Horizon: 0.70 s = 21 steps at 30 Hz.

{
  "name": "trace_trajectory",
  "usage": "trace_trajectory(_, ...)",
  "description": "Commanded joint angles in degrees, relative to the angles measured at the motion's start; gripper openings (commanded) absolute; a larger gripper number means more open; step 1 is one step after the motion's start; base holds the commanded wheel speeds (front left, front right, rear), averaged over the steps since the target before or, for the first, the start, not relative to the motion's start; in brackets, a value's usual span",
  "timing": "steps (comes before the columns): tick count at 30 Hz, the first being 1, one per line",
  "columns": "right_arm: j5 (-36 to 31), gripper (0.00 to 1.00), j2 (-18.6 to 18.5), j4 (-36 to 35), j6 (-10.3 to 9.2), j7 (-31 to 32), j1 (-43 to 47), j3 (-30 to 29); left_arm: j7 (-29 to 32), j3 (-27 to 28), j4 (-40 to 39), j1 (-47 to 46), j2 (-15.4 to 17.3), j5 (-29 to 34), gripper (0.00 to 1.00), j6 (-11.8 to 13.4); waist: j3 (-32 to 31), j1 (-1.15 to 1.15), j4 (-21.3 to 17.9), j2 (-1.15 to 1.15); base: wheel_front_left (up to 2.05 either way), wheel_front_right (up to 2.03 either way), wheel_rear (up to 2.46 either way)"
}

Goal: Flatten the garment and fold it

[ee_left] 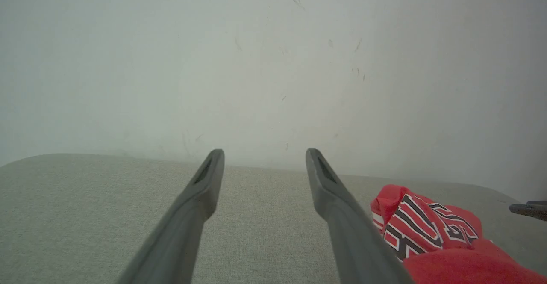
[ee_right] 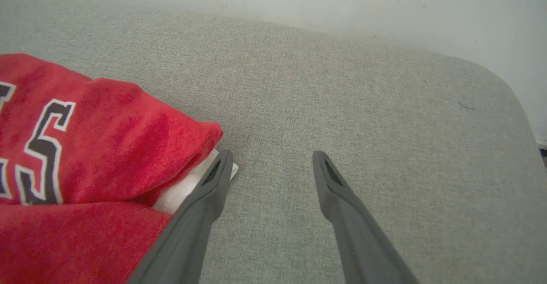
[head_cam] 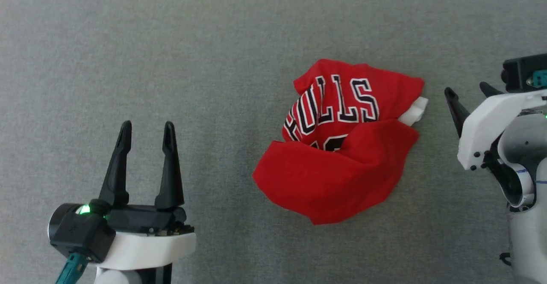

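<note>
Left end effector (head_cam: pixel 148 125) gaping, empty

crumpled red shirt with black white-outlined lettering (head_cam: pixel 337 181): first letter partly hidden, number below mostly buried under a red fold. white sleeve (head_cam: pixel 414 112) mostly tucked under, a corner peeking out. right wrist view: shirt cut off by left and bottom edges.

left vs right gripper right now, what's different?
Position: left gripper sits well clear of the garment, over bare grey surface; right gripper is close beside its white sleeve, not touching. Visibility: left gripper's fingers show full length in the head view; right gripper's are partly hidden by its white wrist. Both open, both empty.
</note>
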Motion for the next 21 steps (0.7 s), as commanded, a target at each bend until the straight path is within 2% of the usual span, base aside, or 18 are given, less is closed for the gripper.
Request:
trace_trajectory(1,0.6,1.0,-0.6,0.8,-0.04,1.2,-1.2,0.7,-0.3,-0.1,0.4,-1.3,-0.3,0.0,1.0,-0.4,3.6,-0.02,2.8,0.0,0.0,0.0,0.0)
trace_trajectory(9,3.3,1.0,-4.5,4.6,-0.04,6.3,-3.6,7.4,-0.3,-0.5,1.4,-3.2,-0.4,-1.6,1.0,-0.6,6.0,-0.02,5.1,0.0,0.0,0.0,0.0)
trace_trajectory(15,4.1,1.0,-5.7,8.5,-0.04,7.4,-5.0,8.8,-0.3,-1.0,1.9,-3.9,-0.4,-2.1,1.0,-0.6,6.7,-0.02,6.3,0.0,0.0,0.0,0.0)
trace_trajectory(16,4.3,0.53,-5.4,9.1,-0.04,7.6,-5.0,8.3,-0.3,-1.1,2.1,-3.9,-0.4,-2.1,1.0,-0.6,6.7,-0.02,6.4,0.0,0.0,0.0,0.0)
trace_trajectory(17,4.5,0.24,-5.0,9.6,-0.04,7.6,-5.1,7.7,-0.3,-1.1,2.2,-3.9,-0.4,-2.1,1.0,-0.6,6.6,-0.02,6.4,0.0,0.0,0.0,0.0)
trace_trajectory(18,4.4,0.0,-4.6,9.9,-0.04,7.5,-5.0,7.3,-0.3,-1.1,2.3,-3.9,-0.4,-2.1,1.0,-0.6,6.4,-0.02,6.4,0.0,0.0,0.0,0.0)
trace_trajectory(21,3.8,0.0,-4.0,9.7,-0.04,6.8,-4.6,6.9,-0.3,-0.8,2.9,-3.4,-0.4,-1.8,1.0,-0.4,5.1,-0.02,5.7,0.0,0.0,0.0,0.0)
